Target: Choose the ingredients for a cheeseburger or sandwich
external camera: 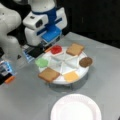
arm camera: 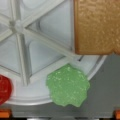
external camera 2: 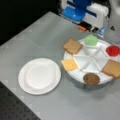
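Observation:
The ingredients lie around a white segmented tray (external camera: 60, 80) (external camera 2: 75, 75). They are a red tomato disc (external camera: 56, 49) (external camera 2: 113, 50), green lettuce (external camera: 41, 62) (external camera 2: 90, 40) (arm camera: 67, 86), two bread squares (external camera: 75, 49) (external camera: 49, 74), a brown patty (external camera: 86, 61) (external camera 2: 91, 78) and orange cheese (external camera: 71, 76) (external camera 2: 69, 64). My gripper (external camera: 42, 47) (external camera 2: 87, 27) (arm camera: 60, 115) hovers open over the tray's edge by the lettuce and holds nothing. Its orange fingertips (arm camera: 3, 113) show at the wrist view's bottom corners. No sandwich or cheeseburger is in view.
An empty white paper plate (external camera: 76, 107) (external camera 2: 39, 76) sits on the grey table (external camera: 25, 100) beside the tray. The arm's white body (external camera: 8, 22) and some equipment with an orange part (external camera: 10, 79) stand at a front view's left. The table edge (external camera 2: 15, 100) borders a dark perforated surface.

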You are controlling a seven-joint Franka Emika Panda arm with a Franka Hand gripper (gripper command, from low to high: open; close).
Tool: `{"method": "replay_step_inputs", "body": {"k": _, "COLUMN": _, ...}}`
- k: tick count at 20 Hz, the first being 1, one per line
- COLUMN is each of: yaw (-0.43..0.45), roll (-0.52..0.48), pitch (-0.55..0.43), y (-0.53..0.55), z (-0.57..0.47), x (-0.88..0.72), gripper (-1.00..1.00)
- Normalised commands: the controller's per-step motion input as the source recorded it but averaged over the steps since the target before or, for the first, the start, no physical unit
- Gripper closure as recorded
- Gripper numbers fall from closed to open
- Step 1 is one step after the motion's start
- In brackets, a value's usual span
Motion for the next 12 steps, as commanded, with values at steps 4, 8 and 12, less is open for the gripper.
{"method": "replay_step_inputs", "body": {"k": 4, "yaw": 0.170, "roll": 0.144, "pitch": 0.059, "y": 0.00, "z": 0.00, "x": 0.01, "gripper": -1.00}}
{"method": "replay_step_inputs", "body": {"k": 8, "yaw": 0.127, "roll": 0.171, "pitch": 0.118, "y": -0.01, "z": 0.03, "x": 0.05, "gripper": -1.00}}
{"method": "replay_step_inputs", "body": {"k": 12, "yaw": 0.097, "roll": 0.171, "pitch": 0.164, "y": -0.07, "z": 0.06, "x": 0.12, "gripper": -1.00}}
